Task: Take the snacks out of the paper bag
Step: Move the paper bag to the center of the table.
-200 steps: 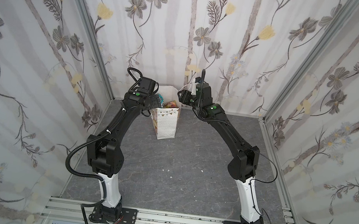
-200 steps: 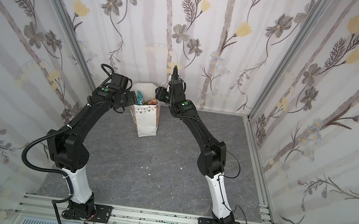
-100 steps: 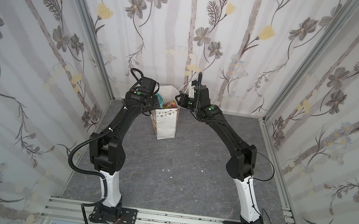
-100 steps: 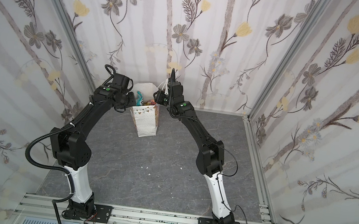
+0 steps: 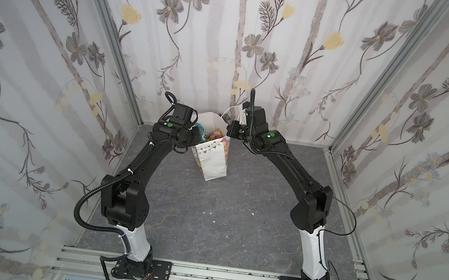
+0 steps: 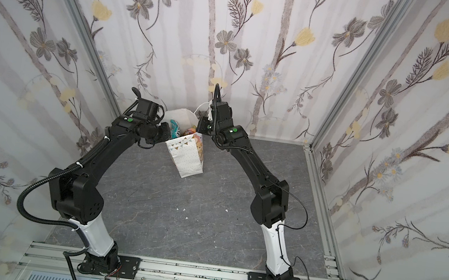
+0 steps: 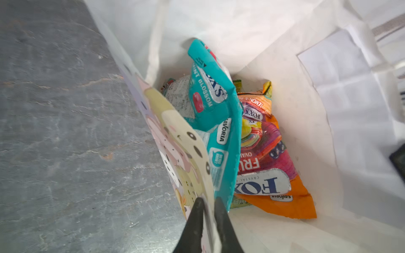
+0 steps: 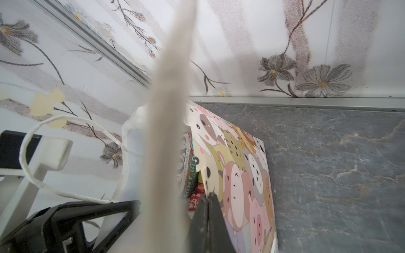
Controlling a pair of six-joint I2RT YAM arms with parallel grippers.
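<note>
Both left fingers [image 7: 193, 223] and right fingers [image 8: 217, 219] pinch opposite rims of the paper bag [image 5: 212, 161], snacks [image 7: 260, 153] between.

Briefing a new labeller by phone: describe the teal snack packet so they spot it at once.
On the grey table, a white paper bag stands near the back wall. Inside it, the teal packet stands on edge against the cartoon-printed side, next to an orange packet; it alone is teal, marked MINT BLOSSOM.
</note>
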